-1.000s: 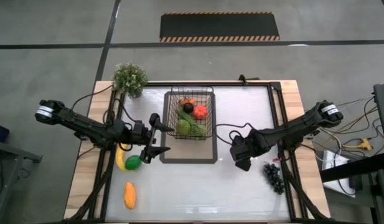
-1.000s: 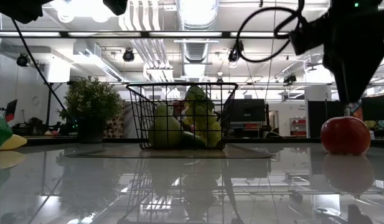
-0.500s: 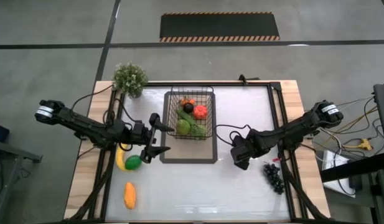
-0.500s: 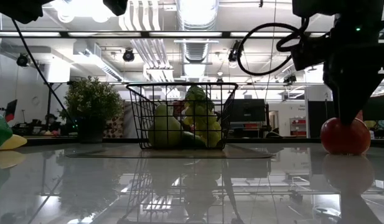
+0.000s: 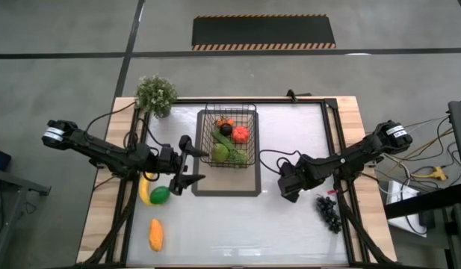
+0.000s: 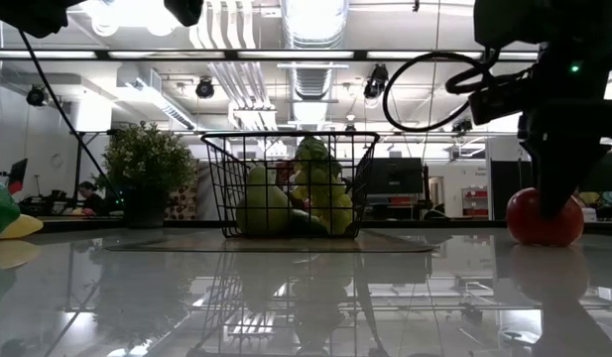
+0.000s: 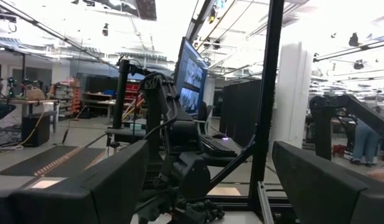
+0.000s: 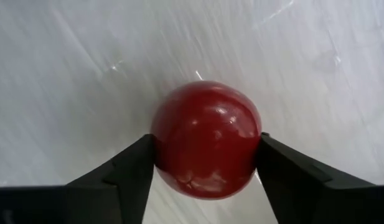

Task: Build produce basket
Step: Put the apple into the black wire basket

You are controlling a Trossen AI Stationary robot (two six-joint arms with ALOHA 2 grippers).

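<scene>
On the table's right half, between the basket (image 5: 229,139) and the dark grapes (image 5: 328,211), the right gripper (image 8: 204,163) has both fingers pressed against the sides of a red apple (image 8: 206,139) that sits on the white top, so the step in hand looks like picking it up. By my reading the next move calls for a straight lift clear of the surface, then a carry over the wire rim and a drop among the fruit already inside. Nothing lies in that path; the round apple could roll out if the squeeze is off-centre. Over to the left, the left gripper (image 5: 187,166) hangs idle with its fingers spread, empty, beside the banana (image 5: 144,190) and lime (image 5: 160,195). An orange piece (image 5: 155,235) lies near the front edge, and a potted plant (image 5: 155,94) stands at the far left corner.
</scene>
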